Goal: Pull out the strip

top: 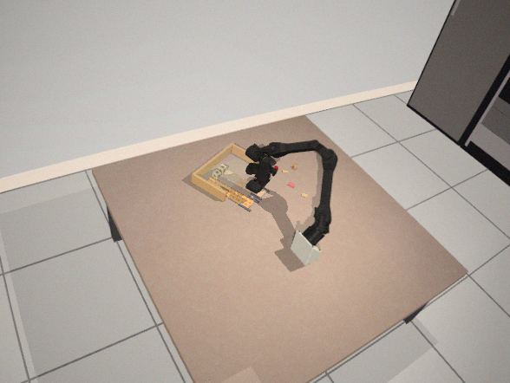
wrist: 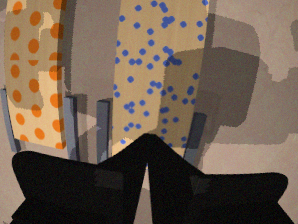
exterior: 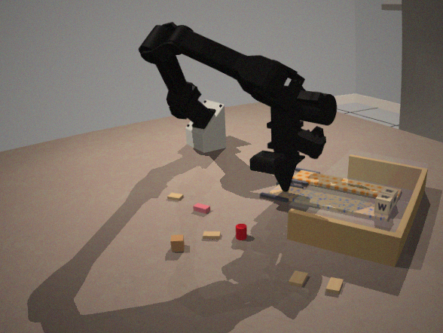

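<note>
A pale cube marked W (exterior: pixel 382 208) sits at the far end of the blue-dotted strip (exterior: pixel 339 203) (wrist: pixel 145 65), inside the wooden tray (top: pixel 208 188) (exterior: pixel 339 233). A second marked cube (exterior: pixel 393 199) stands just behind it, by the end of the orange-dotted strip (top: pixel 240 198) (exterior: pixel 328 182) (wrist: pixel 34 75). My gripper (exterior: pixel 285 189) (wrist: pixel 149 139) is shut and empty. It points down, with its tips over the near end of the blue-dotted strip, between two dark rails. Whether the tips touch the strip I cannot tell. In the top view the fingertips are hidden.
Dark rails (exterior: pixel 274 197) (wrist: pixel 102 130) flank the strips' near ends. A red cylinder (exterior: pixel 241 232), an orange cube (exterior: pixel 177 243), a pink block (exterior: pixel 201 208) and several tan blocks (exterior: pixel 334 285) lie outside the tray. The tray walls stand higher than the strips.
</note>
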Robot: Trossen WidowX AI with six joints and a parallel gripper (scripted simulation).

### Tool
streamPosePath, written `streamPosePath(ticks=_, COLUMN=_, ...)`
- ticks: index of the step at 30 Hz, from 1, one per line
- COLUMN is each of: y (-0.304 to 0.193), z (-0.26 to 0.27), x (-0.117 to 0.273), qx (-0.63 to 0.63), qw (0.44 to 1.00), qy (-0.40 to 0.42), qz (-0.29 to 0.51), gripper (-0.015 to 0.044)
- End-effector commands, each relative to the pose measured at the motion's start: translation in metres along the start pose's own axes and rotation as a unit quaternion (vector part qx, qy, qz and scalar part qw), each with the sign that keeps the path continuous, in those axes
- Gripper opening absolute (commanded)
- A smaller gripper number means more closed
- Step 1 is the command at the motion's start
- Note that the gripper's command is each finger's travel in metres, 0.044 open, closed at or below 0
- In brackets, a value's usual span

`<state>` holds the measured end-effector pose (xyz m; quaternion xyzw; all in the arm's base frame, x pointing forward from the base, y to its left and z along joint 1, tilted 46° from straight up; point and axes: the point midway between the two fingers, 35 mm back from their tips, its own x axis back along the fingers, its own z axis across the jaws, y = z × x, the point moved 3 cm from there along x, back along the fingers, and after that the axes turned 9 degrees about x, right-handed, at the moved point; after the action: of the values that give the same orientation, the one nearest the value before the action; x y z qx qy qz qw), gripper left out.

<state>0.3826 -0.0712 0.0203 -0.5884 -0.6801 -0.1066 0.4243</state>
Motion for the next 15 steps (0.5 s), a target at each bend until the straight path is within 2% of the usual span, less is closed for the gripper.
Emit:
streamPosePath(ticks=1, y=0.0, z=-0.0005, x=-0.0039, qx=0.002, qw=1.0, qy=-0.002, qz=0.004, gripper=0.0)
streamPosePath(ticks=15, y=0.0009, z=-0.001, x=-0.0053, qx=0.002, qw=1.0, qy=-0.002, qz=0.004, gripper=0.0)
